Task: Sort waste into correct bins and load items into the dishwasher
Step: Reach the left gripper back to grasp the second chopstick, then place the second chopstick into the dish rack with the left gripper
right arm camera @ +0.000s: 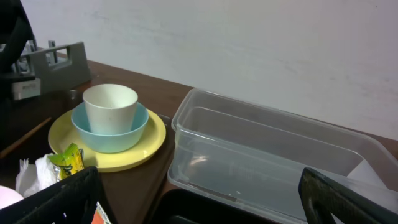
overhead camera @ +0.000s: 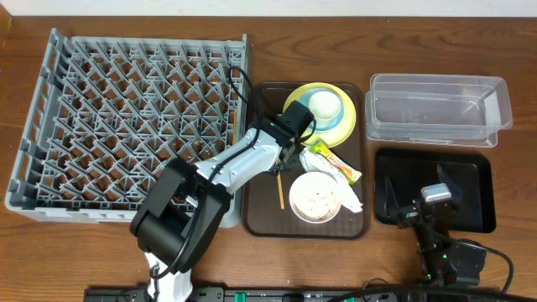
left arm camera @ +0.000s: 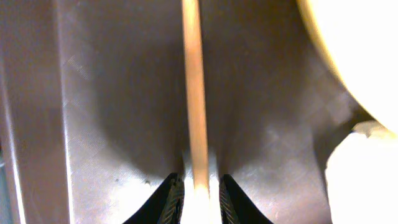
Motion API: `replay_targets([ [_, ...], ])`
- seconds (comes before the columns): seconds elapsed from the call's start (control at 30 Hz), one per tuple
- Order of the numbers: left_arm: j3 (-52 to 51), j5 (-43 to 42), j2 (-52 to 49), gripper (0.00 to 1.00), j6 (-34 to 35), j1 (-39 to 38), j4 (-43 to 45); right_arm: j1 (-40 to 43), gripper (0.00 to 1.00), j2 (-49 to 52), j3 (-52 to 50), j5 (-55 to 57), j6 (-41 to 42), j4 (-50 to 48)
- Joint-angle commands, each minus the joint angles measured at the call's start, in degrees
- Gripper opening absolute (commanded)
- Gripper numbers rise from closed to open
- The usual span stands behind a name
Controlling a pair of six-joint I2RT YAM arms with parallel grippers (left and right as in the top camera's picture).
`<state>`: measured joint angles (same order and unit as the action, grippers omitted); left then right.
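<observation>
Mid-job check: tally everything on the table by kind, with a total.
Plates: 1, yellow plate
Bowls and cups: 3, light blue bowl, white cup, white bowl
Chopsticks: 1 visible, chopstick
Waste: 3, snack wrapper, napkin, food scraps
Bins: 2, clear tub, black tray
Racks: 1, dish rack
Serving trays: 1, brown tray
Total: 12

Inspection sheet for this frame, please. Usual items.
Surface: wooden table; dark brown serving tray on it.
Job's things: dish rack holds no dishes; clear tub bare inside; black tray beside it; yellow plate carries blue bowl, white cup; white bowl with scraps, wrapper, napkin on serving tray.
Clutter: nothing seen.
Grippers: left gripper, jaws closing around chopstick; right gripper open above black tray.
Cables: black cable over rack's edge.
Surroundings: white wall.
</observation>
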<state>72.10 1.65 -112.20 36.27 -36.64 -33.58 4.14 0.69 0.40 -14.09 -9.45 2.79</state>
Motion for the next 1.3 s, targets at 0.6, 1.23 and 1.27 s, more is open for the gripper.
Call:
replay_targets([
  [0.6, 0.66, 5.51, 23.63, 0.08, -14.43, 5.31, -5.07, -0.46, 0.99, -0.31, -0.09, 0.15, 0.83, 0.26],
  [1.23, 0.24, 5.07, 18.01, 0.08, -23.15, 14.62, -13.49, -0.46, 0.99, -0.31, -0.09, 0.15, 0.83, 0.24],
  [1.27, 0.22, 5.07, 17.18, 0.08, -23.15, 14.62, -13.31, -0.46, 0.99, -0.31, -0.09, 0.15, 0.83, 0.26],
])
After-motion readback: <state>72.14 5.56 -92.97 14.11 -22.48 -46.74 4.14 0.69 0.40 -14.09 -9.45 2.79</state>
